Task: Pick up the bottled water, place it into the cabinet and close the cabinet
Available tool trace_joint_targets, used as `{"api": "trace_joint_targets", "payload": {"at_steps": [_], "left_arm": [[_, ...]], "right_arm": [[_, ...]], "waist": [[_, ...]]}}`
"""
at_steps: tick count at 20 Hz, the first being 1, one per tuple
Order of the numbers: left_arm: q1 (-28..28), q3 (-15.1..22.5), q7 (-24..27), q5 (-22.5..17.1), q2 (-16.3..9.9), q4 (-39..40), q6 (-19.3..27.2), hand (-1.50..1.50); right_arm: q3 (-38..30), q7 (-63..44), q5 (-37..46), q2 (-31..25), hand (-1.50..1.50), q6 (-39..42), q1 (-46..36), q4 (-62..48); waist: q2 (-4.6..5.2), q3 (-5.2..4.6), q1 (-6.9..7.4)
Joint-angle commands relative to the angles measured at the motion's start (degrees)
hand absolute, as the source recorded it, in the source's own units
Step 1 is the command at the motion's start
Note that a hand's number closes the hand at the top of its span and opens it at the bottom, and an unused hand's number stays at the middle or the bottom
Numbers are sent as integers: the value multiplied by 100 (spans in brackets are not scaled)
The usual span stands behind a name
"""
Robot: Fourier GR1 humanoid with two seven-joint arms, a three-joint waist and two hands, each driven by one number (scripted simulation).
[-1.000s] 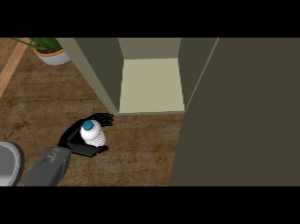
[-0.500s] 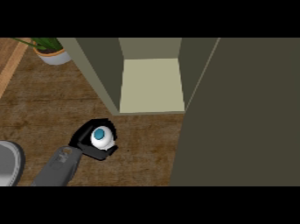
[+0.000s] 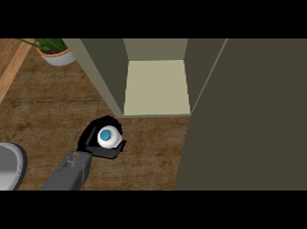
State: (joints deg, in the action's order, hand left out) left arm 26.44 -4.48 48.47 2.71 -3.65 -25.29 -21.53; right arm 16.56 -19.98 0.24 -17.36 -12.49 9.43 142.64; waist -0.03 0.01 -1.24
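Risk: bottle (image 3: 106, 136) could clip the cabinet's (image 3: 109, 80) left wall or the shelf (image 3: 155, 87) lip on the way in, since it sits just in front of and left of the opening; door (image 3: 261, 116) stands open at right, so less worry there. Bottle is upright, cap facing the cam, inside the hand (image 3: 96, 138), whose fingers curl round it. Both are over the counter (image 3: 43, 112), near the shelf edge. Only one hand in view; which one, can't say for sure.

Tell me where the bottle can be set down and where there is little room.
The cabinet's pale shelf lies bare between its two side walls. The wooden counter is bare between the potted plant and the robot hand holding the bottled water. The open cabinet door crowds the right.
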Motion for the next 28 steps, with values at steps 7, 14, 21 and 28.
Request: {"api": "trace_joint_targets", "payload": {"at_steps": [7,14,21,28], "left_arm": [[511,-199,-434,-1342,360,-371,642,150],[662,754,-985,-2552,358,-859,1173,150],[845,1411,-1070,-3051,352,-1022,1823,150],[1061,1860,-1306,-3341,346,-1457,2546,150]], "right_arm": [[-1229,-360,-1175,-268,-150,521,514,1041],[-1894,106,-1499,-37,-150,786,229,115],[-2262,595,-1916,59,-150,1336,406,-330],[-2531,712,-2032,95,-150,1557,307,-582]], "waist": [[-18,1,-8],[-29,4,-2],[-11,10,-209],[-27,13,-417]]}}
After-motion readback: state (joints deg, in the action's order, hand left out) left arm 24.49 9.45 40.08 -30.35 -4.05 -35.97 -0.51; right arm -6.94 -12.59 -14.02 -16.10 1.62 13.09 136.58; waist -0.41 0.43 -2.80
